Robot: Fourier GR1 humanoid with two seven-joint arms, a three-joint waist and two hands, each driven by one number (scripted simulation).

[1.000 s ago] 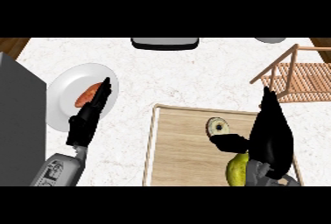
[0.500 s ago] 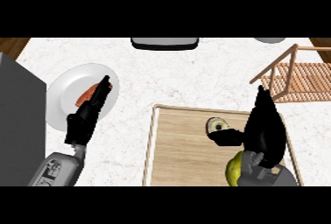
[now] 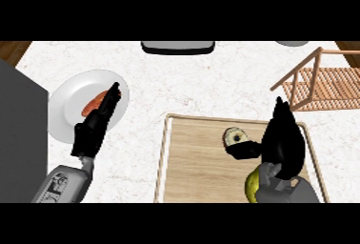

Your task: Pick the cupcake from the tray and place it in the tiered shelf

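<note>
Black right hand (image 3: 283, 138) hovering open beside pale round cupcake (image 3: 235, 137)
Yellow-green rounded item (image 3: 252, 187) is lying under its wrist on the light wooden tray (image 3: 197, 162).

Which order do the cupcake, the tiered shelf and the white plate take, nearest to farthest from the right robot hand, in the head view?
1. cupcake: on the tray, just left of the right robot hand.
2. tiered shelf: up and to the right, off the tray.
3. white plate: far left across the counter.
</note>
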